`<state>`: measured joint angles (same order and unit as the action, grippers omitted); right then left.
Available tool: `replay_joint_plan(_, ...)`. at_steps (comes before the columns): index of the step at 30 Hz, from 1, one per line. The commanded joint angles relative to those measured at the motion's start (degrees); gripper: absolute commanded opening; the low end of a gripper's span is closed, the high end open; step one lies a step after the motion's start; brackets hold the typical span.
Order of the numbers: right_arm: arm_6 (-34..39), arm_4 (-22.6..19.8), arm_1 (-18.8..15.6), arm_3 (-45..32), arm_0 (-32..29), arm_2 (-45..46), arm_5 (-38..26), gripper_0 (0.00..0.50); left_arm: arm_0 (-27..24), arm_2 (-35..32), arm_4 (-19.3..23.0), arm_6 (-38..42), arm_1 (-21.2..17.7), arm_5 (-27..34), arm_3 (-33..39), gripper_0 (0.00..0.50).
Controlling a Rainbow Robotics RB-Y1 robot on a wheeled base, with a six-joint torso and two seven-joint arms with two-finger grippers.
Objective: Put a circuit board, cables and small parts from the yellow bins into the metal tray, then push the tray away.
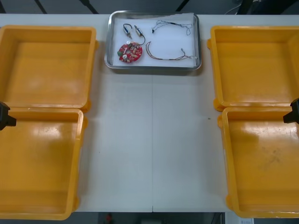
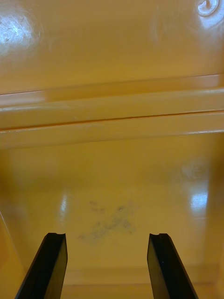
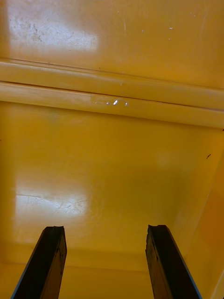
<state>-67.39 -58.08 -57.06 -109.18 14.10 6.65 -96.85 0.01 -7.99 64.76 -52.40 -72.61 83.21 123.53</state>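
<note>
- Our left gripper (image 3: 106, 229) hangs over the near left yellow bin (image 1: 39, 163), fingers spread wide with nothing between them.
- Our right gripper (image 2: 106, 235) hangs over the near right yellow bin (image 1: 266, 163), fingers likewise spread and holding nothing.
- We see the metal tray (image 1: 108, 44) at the far edge of the table (image 1: 154, 140), in the middle.
- Inside it lie a red circuit board (image 1: 130, 52) and cables (image 1: 164, 57) beside it.

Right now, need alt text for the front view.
A metal tray at the table's far middle holds a red board, cables and small metal parts. Two yellow bins stand on each side. The left pincer and right pincer sit at the side edges, over the bins.
</note>
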Motion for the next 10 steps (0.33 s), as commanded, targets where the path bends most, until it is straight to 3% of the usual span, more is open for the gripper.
replay_joint_plan(1,-1.0,0.4,0.3,-0.6,-0.4,-0.8,0.3,0.5,0.6,-1.6,0.4,-3.9,-2.7,-0.1,1.0,0.5)
replay_joint_plan(10,-1.0,0.4,0.3,-0.6,-0.4,-0.8,0.3,0.5,0.6,-1.6,0.4,-3.9,-2.7,-0.1,1.0,0.5)
